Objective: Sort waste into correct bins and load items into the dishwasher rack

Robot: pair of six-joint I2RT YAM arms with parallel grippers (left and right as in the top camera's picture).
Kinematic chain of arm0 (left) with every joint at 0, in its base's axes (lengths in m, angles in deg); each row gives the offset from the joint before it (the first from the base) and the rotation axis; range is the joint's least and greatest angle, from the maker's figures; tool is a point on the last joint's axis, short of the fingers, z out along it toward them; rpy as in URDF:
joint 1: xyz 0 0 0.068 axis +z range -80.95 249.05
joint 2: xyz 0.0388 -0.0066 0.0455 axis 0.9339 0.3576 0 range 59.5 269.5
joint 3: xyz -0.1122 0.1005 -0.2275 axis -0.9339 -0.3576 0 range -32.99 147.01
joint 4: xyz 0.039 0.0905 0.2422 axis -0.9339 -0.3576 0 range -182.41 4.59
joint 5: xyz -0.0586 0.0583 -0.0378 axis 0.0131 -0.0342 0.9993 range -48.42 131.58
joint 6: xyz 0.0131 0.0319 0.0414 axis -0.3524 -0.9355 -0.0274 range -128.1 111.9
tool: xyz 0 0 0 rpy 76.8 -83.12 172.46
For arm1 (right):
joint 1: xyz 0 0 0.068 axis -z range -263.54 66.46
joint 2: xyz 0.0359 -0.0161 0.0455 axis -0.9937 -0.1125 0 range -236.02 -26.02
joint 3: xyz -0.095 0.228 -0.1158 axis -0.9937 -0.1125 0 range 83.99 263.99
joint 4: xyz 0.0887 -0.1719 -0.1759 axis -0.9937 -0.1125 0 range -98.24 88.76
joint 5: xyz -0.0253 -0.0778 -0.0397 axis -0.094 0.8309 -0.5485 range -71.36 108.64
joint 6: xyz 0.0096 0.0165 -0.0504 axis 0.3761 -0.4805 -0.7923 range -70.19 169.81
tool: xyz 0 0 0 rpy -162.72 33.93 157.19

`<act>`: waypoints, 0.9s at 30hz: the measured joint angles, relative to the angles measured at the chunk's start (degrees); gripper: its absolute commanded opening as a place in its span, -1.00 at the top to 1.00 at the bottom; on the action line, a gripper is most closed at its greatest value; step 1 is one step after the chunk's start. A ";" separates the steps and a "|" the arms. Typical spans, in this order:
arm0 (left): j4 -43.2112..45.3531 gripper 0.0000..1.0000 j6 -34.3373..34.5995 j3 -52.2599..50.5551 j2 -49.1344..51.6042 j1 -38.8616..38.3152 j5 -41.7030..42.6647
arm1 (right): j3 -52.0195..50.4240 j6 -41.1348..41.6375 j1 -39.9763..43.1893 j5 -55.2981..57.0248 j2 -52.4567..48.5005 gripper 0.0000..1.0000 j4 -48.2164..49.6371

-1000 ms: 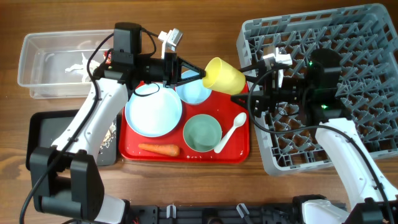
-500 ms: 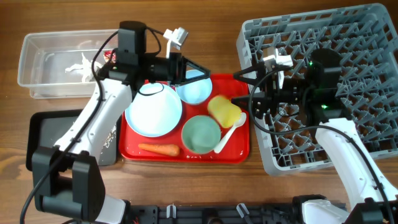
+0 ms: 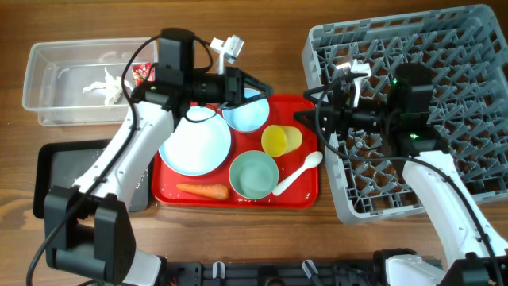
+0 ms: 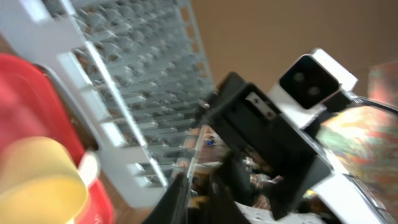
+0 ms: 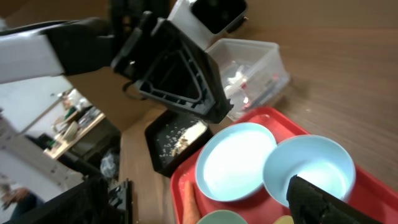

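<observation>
The small yellow cup (image 3: 281, 141) lies on its side on the red tray (image 3: 311, 195), beside the mint green bowl (image 3: 255, 175) and the white spoon (image 3: 298, 171). The light blue plate (image 3: 195, 144), light blue bowl (image 3: 246, 115) and carrot (image 3: 202, 191) also lie on the tray. My left gripper (image 3: 255, 87) hovers over the bowl, empty, with a narrow gap between its jaws. The left wrist view is blurred and shows the cup (image 4: 34, 180) low left. My right gripper (image 3: 308, 107) is wide open and empty between the tray and the grey dishwasher rack (image 3: 444, 103).
The clear tub (image 3: 55, 79) at the back left holds white tissue (image 3: 105, 83) and a red wrapper (image 3: 143, 73). The black tray (image 3: 59, 171) at the front left holds crumbly scraps (image 3: 143, 171). The right wrist view shows the plate (image 5: 236, 162), bowl (image 5: 311, 165) and tub (image 5: 249, 74).
The yellow cup left my left gripper, dropped onto the red tray and came to rest on its side. The spoon shifted a little. The left gripper sank slightly and moved right.
</observation>
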 measured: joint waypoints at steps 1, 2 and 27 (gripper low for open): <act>-0.13 0.31 -0.85 0.00 0.00 -1.01 -2.86 | 0.00 0.61 0.00 1.88 0.00 -0.85 -1.36; -0.72 0.28 -1.64 0.00 0.00 -1.97 -5.53 | 0.00 0.81 0.00 3.82 0.13 -0.85 -2.95; -21.33 0.21 -19.61 0.22 7.76 -10.82 -44.87 | 0.48 0.35 -0.11 58.55 19.43 -0.96 -41.09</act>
